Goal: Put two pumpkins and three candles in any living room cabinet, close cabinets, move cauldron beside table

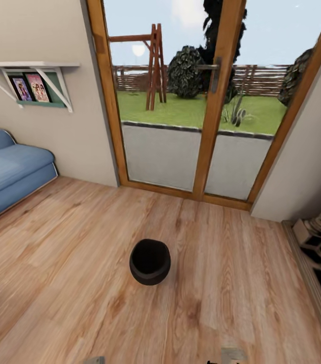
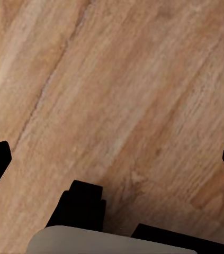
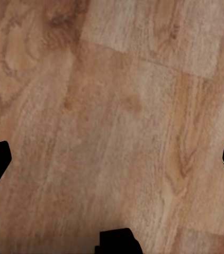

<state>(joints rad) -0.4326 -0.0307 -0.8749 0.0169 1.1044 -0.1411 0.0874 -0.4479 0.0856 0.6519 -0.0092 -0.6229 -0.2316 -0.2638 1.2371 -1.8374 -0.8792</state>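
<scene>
Wood plank floor (image 1: 69,283), glazed patio doors (image 1: 200,101), blue sofa (image 1: 8,167); black cauldron (image 1: 150,261) upright, empty, ahead of both grippers, left gripper (image 2: 112,156) and right gripper (image 3: 112,156) spread apart.

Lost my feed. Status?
Both tools open, empty, over bare floor. Pot upright on floor ahead, untouched. Nothing between.

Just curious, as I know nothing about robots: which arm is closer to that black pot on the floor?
Left, it seems, narrowly. The cauldron sits ahead, between both arms; the left arm shows slightly nearer it than the right arm. Neither touches it.
</scene>
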